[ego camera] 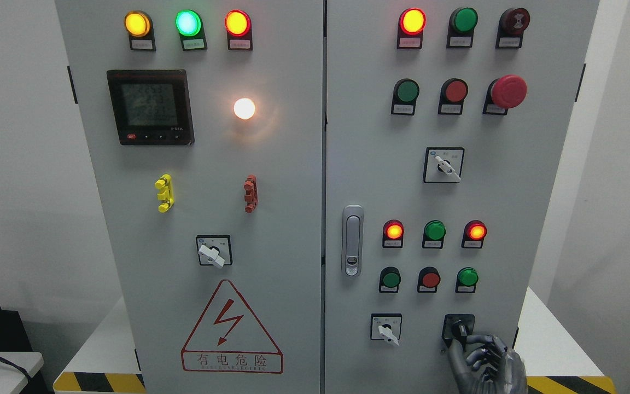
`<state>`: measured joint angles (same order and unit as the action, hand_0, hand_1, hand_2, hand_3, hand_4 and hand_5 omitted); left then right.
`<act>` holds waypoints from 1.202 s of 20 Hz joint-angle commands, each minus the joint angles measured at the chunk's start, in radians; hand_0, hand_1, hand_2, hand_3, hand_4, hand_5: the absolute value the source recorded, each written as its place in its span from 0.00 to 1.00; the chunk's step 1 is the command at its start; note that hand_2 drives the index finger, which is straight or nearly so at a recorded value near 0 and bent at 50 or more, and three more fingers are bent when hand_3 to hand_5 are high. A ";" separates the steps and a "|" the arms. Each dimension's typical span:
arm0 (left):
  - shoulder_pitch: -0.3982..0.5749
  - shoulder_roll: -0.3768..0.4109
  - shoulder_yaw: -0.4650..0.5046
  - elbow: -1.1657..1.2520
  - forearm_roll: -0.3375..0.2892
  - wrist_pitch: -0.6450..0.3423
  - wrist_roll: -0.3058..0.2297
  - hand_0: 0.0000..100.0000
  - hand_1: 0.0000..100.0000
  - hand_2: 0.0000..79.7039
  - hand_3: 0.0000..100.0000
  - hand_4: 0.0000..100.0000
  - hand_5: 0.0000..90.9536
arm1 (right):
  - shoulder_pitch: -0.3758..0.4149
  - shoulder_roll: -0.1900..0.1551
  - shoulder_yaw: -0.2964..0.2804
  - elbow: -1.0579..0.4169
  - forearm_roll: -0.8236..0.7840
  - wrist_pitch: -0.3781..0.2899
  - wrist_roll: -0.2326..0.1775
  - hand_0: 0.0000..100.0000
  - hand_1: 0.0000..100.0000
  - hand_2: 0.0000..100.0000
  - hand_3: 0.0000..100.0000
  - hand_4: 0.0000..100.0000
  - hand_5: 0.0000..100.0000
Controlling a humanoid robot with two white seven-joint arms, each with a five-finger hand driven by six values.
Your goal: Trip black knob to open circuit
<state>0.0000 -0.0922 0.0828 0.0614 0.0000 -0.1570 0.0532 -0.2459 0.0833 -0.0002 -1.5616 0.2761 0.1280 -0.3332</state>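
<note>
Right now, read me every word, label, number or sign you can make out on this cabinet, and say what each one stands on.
"有电危险": red frame under the lightning-bolt warning triangle on the left door.
Small print beneath those characters: too blurred.
Meter display digits: too faint.
Tags under the lamps and buttons, e.g.: too small.
Selector switch plates, e.g.: unreadable.
Black knob plate: no text legible.

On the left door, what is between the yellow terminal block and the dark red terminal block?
Head view: nothing is mounted between the yellow terminal block and the dark red terminal block; only bare grey door panel.
</note>
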 commanded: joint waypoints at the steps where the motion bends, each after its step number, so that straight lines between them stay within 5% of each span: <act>1: -0.008 0.000 0.000 0.000 -0.032 0.001 0.000 0.12 0.39 0.00 0.00 0.00 0.00 | -0.004 0.001 -0.031 0.000 0.000 0.001 0.003 0.46 0.73 0.52 0.84 0.88 0.97; 24: -0.008 0.000 0.000 0.000 -0.034 0.001 0.000 0.12 0.39 0.00 0.00 0.00 0.00 | -0.006 0.001 -0.031 0.000 -0.009 0.004 0.005 0.46 0.72 0.56 0.87 0.89 0.97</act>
<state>0.0000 -0.0922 0.0828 0.0613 0.0000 -0.1570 0.0532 -0.2503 0.0842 -0.0001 -1.5616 0.2730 0.1304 -0.3289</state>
